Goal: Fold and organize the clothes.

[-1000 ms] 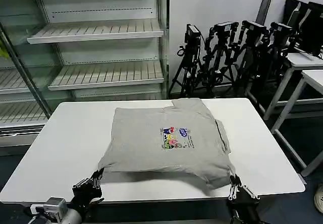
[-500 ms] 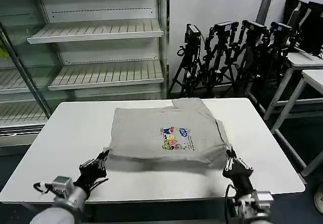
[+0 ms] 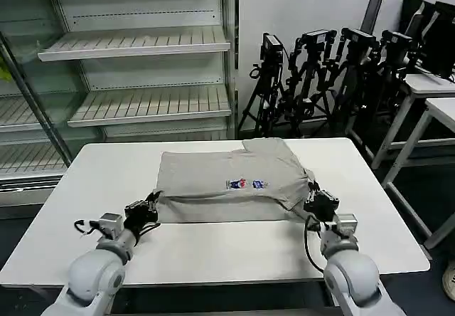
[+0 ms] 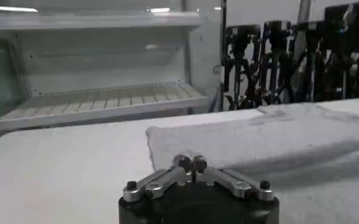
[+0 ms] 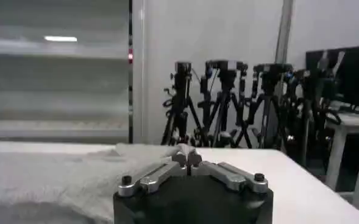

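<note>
Head view: both closed pincers, left (image 3: pixel 152 203) and right (image 3: pixel 313 201), pinch the light grey cotton T-shirt's (image 3: pixel 213 181) hem mid-fold toward 12 o'clock; release likely follows.

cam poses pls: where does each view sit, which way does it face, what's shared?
Head: on the robot's head, looking forward-down at the table; T-shirt, left gripper, right gripper.
Left wrist: low over the table, facing shelves; own shut fingertips.
Right wrist: low, facing tripods; own shut fingertips.
Shared: the T-shirt.
</note>
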### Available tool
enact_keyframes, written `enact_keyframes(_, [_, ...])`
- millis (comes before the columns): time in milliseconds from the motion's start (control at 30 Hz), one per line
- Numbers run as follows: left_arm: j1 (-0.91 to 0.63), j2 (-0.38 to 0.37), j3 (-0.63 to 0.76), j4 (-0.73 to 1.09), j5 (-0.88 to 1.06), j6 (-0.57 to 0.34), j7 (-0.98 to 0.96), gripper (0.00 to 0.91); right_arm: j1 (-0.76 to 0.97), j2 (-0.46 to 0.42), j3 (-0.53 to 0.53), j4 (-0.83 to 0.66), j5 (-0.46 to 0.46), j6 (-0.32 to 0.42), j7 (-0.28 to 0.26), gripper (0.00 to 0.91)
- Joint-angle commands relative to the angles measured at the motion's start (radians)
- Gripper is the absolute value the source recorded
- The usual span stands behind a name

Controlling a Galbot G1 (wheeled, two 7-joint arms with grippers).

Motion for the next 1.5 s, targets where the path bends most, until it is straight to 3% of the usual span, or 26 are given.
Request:
enact_keyframes(33, [-0.032, -0.005, 0.025, 0.064, 0.026, -0.005, -0.002, 0.907, 0.056, 0.016, -0.03, -0.084, -0.019, -0.001, -0.01, 0.907])
enact_keyframes(300, [0.136, -0.015, -0.044, -0.052, 0.023, -0.021, -0.009, 0.907, -0.153, 0.002, 0.034, 0.048, -0.087, 0.041, -0.029, 0.907])
enact_keyframes(567, [0.11, -0.028, -0.026, 0.039, 0.014, -0.019, -0.012, 0.907, -0.165, 0.028, 0.047, -0.044, -0.058, 0.01, -0.003, 0.897])
enact_keyframes(600, [0.108, -0.028, -0.024, 0.05, 0.013, -0.018, -0.012, 0.443, -0.162, 0.029, 0.046, -0.047, -0.053, 0.005, -0.003, 0.766])
enact_keyframes(633, [0.105, -0.028, -0.022, 0.053, 0.012, -0.018, -0.012, 0.232, -0.16, 0.03, 0.045, -0.051, -0.041, -0.005, -0.001, 0.393])
enact_keyframes(700, [0.106, -0.028, -0.02, 0.062, 0.01, -0.019, -0.013, 0.02, -0.152, 0.034, 0.041, -0.065, -0.022, -0.009, 0.003, 0.0])
enact_keyframes(967, [0.114, -0.025, -0.024, 0.042, -0.01, -0.02, -0.01, 0.02, -0.15, 0.034, 0.031, -0.056, 0.036, -0.03, 0.004, 0.0])
enact_keyframes(1267, [0.161, -0.032, -0.04, -0.022, -0.093, 0.002, 0.001, 0.02, -0.196, 0.02, 0.043, 0.011, 0.035, -0.024, 0.002, 0.0])
enact_keyframes(1500, [0.419, -0.047, -0.137, -0.273, -0.134, 0.034, -0.019, 0.02, -0.41, -0.077, 0.088, 0.245, 0.003, -0.022, -0.001, 0.0])
